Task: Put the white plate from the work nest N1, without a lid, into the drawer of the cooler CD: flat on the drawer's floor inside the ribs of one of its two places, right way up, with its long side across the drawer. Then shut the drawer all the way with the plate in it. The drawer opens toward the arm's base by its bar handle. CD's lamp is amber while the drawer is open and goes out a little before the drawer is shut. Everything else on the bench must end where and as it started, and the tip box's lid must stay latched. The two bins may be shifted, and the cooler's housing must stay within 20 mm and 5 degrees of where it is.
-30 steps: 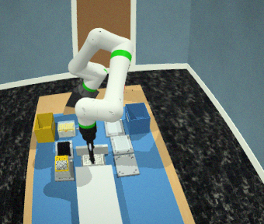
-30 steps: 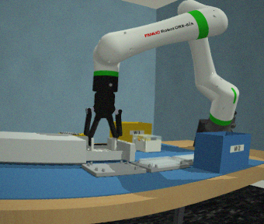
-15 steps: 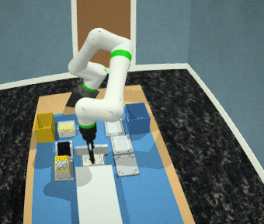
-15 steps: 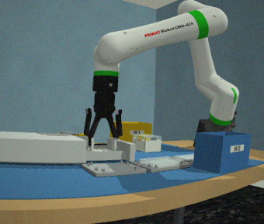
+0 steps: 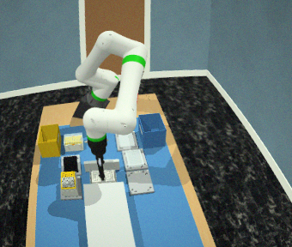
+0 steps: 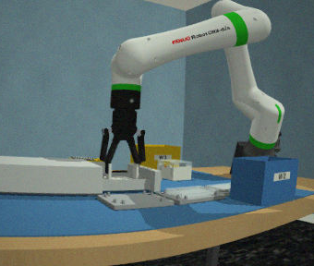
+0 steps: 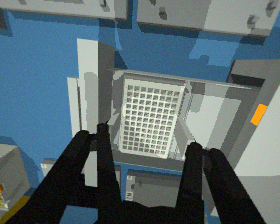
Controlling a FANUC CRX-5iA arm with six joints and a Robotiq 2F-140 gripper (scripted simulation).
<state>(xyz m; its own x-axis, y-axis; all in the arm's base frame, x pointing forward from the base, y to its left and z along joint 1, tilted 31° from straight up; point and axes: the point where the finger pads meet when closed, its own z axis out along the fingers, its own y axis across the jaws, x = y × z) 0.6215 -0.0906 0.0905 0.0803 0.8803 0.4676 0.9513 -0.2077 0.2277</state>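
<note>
This is a lab automation cell, a bare room fitted for handling samples. A white arm (image 6: 187, 42) marked FANUC stands on a wooden table (image 6: 164, 240) covered by a blue mat (image 5: 161, 210), with blue walls (image 5: 256, 51), a dark speckled floor (image 5: 256, 171) and a brown door (image 5: 114, 26) behind. Below the gripper (image 6: 122, 162) lies a white well plate (image 7: 151, 117) in an open drawer (image 7: 211, 115). Beside the gripper sit grey nests (image 5: 141, 183) with more plates, a tip box (image 5: 73, 141) and a yellow bin (image 5: 50, 141). A blue bin (image 6: 263, 177) labelled W2 stands beyond, nearer the arm's base.
</note>
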